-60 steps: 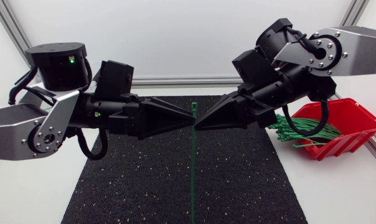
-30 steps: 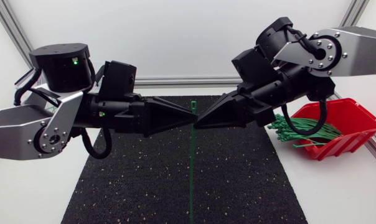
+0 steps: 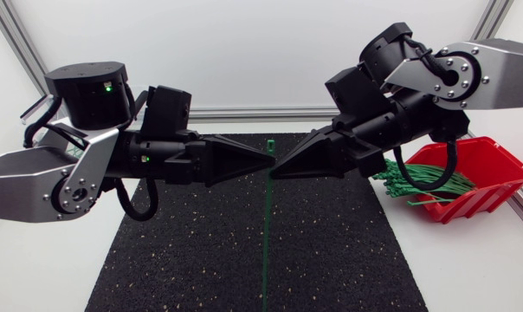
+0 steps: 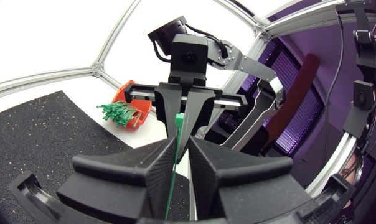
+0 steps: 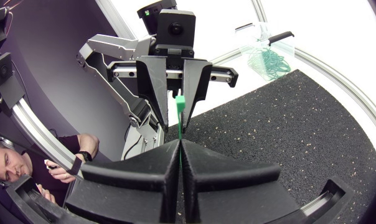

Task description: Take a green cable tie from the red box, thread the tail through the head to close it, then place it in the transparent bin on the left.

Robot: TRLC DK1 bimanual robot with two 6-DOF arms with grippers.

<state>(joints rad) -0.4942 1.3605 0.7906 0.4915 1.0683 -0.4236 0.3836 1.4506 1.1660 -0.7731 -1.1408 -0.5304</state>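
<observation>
A green cable tie point(image 3: 267, 234) hangs straight down over the black mat, its head point(image 3: 268, 147) at the top. My right gripper point(image 3: 274, 173) is shut on the tie just under the head, and in its own view the fingers point(image 5: 163, 168) meet around the strap. My left gripper point(image 3: 268, 161) faces it tip to tip. Its fingers point(image 4: 157, 171) stand a narrow gap apart with the strap point(image 4: 173, 168) between them, lying against one finger only. The red box point(image 3: 482, 169) at the right holds several more green ties point(image 3: 417, 178). The transparent bin point(image 5: 263, 53) shows behind my left arm with green ties in it.
The black mat point(image 3: 184, 260) covers the middle of the white table under both grippers. The red box point(image 4: 131, 99) sits just off the mat's right edge.
My left gripper's fingers have drawn closer together around the tie near its head. The right gripper has kept hold of the tie in the same place.
</observation>
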